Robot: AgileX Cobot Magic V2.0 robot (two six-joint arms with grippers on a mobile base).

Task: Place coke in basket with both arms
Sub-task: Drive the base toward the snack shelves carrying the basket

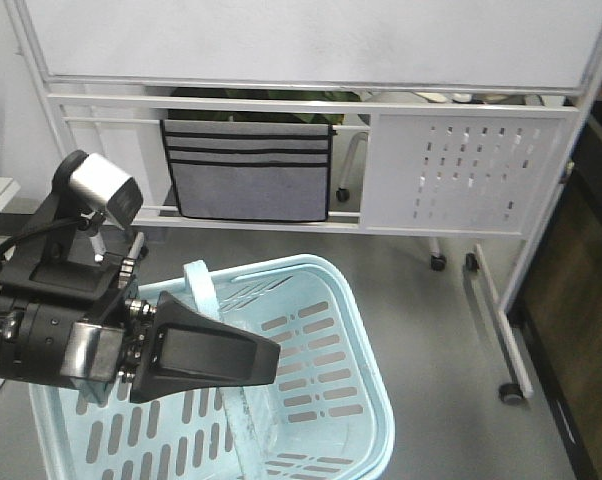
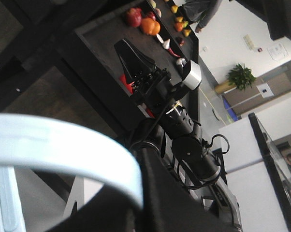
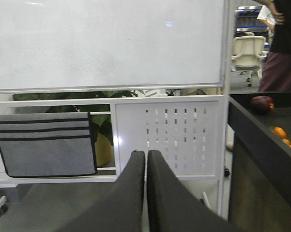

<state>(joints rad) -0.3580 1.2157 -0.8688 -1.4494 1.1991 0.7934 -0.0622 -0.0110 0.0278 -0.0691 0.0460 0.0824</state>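
The left hand [image 1: 271, 358] hangs over the near left part of the basket [image 1: 359, 330], its black wedge pointing across the opening. The basket's swing handle [image 1: 201, 285] stands up just behind the wedge. From this side I cannot tell how far the left hand's fingers are parted.

The right hand [image 3: 146, 155] is pressed narrow, finger against finger, with nothing between them. It points past the basket toward the whiteboard stand [image 3: 107, 43].

In the left wrist view the right arm [image 2: 184, 130] lies beyond the basket's handle, reaching toward a dark tabletop [image 2: 107, 34] that carries fruit [image 2: 150, 26]. A small red patch [image 2: 127, 83] shows just under that hand. It is too blurred to tell whether it is the coke, which cannot be made out for certain in any view.
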